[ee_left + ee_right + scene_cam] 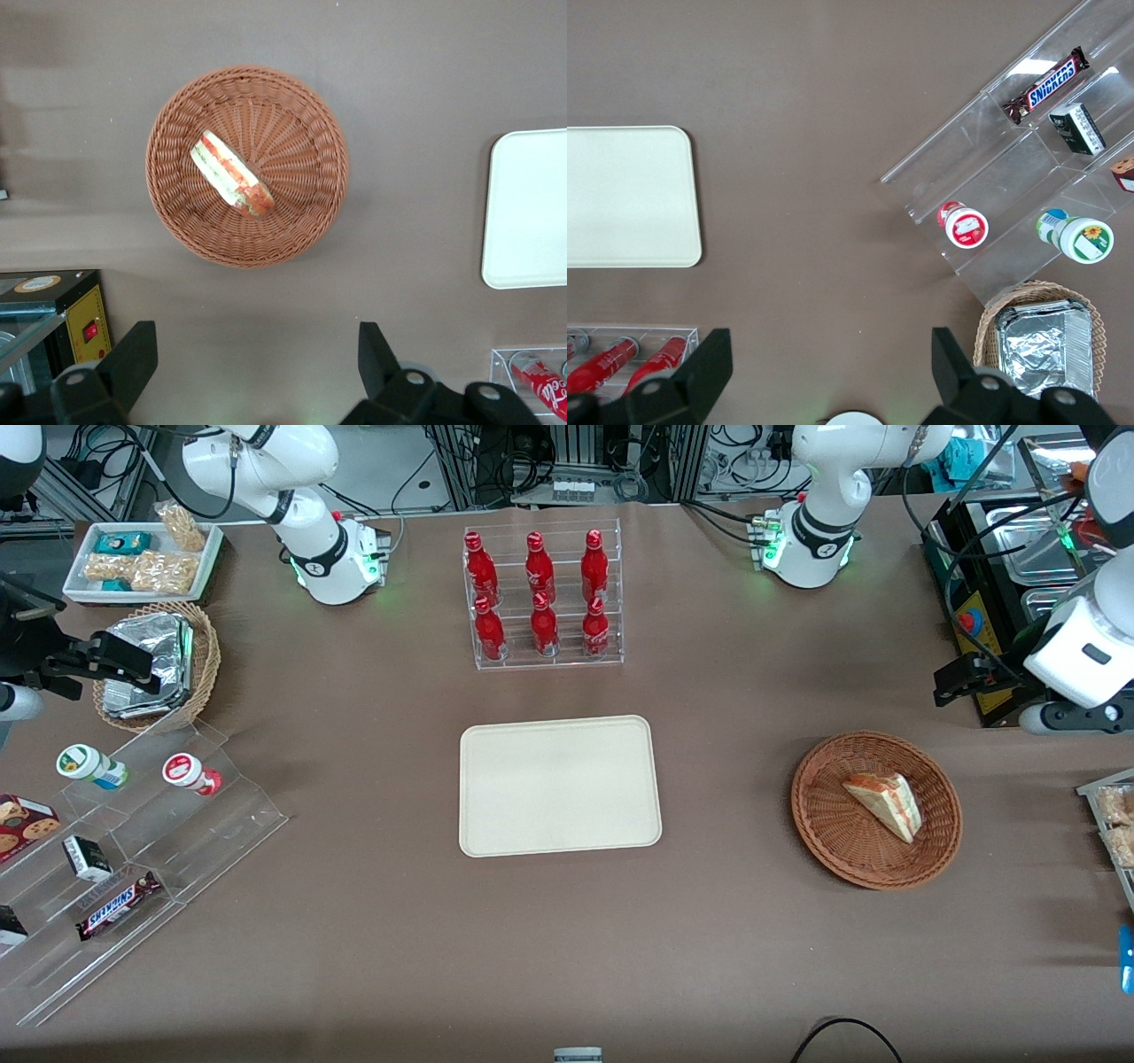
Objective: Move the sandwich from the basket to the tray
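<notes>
The sandwich (886,804), a pale wedge with orange-red filling, lies in the shallow reddish-brown basket (819,779) toward the working arm's end of the table. The cream tray (558,784) lies flat and empty at the table's middle. My left gripper (952,680) hangs open and empty above the table, farther from the front camera than the basket. In the left wrist view the sandwich (232,175) rests in the basket (301,133), well ahead of the open gripper (257,341), with the tray's edge (527,208) to the side. The tray also shows in the right wrist view (629,195).
A clear rack of red bottles (542,598) stands farther from the camera than the tray. A black and yellow appliance (983,558) stands by my gripper. A stepped clear shelf with snacks (133,841), a tan basket of foil packets (159,664) and a white snack tray (142,558) lie toward the parked arm's end.
</notes>
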Robot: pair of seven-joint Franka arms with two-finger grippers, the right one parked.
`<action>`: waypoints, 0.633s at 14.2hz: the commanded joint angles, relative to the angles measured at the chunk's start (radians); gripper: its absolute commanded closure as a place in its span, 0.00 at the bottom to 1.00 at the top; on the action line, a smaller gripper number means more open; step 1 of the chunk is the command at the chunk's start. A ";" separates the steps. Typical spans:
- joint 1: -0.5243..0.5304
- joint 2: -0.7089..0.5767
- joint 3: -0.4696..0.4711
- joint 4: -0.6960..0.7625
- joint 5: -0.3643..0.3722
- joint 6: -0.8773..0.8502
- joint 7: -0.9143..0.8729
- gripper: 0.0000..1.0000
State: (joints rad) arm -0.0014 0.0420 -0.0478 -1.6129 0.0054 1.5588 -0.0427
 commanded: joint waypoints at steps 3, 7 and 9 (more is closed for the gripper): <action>0.012 0.051 0.000 -0.094 0.016 0.068 0.007 0.00; 0.075 0.081 0.000 -0.304 0.015 0.381 0.006 0.00; 0.107 0.113 -0.001 -0.375 0.007 0.522 0.003 0.00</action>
State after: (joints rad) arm 0.0710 0.1568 -0.0401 -1.9136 0.0126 1.9777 -0.0429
